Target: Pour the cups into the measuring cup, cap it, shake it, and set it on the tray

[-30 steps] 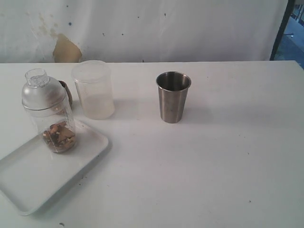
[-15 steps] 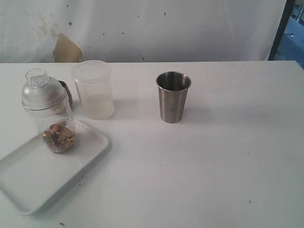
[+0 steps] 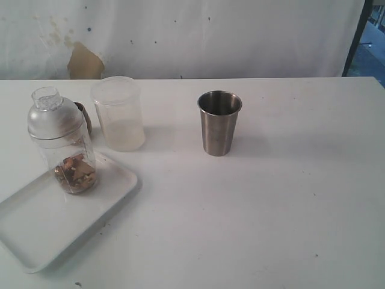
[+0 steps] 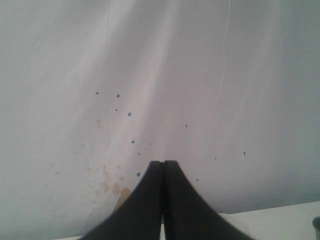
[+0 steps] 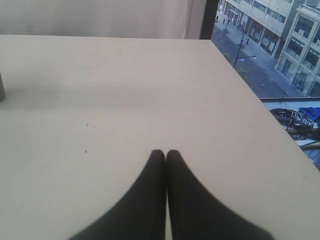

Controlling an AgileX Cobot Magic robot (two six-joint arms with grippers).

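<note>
Left pincer (image 4: 163, 162), right pincer (image 5: 165, 151): both closed, empty. Measuring cup (image 3: 65, 150): capped, upright on tray (image 3: 36, 235). Task apparently complete, so nothing needs holding.

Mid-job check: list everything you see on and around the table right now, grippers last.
clear plastic measuring cup: one, clear, brown bits inside, upright on the tray's far end
frosted dome lid: one, whitish, capping the measuring cup
shallow white rectangular tray: one, white, table's front left
small rounded brown wood-grain cup: one, brown, behind the measuring cup, mostly hidden
frosted translucent plastic container: one, whitish, beside the tray
tapered stainless-steel tumbler: one, silver, mid-table, upright
white table: one
left gripper: black, shut, empty
right gripper: black, shut, empty
</note>
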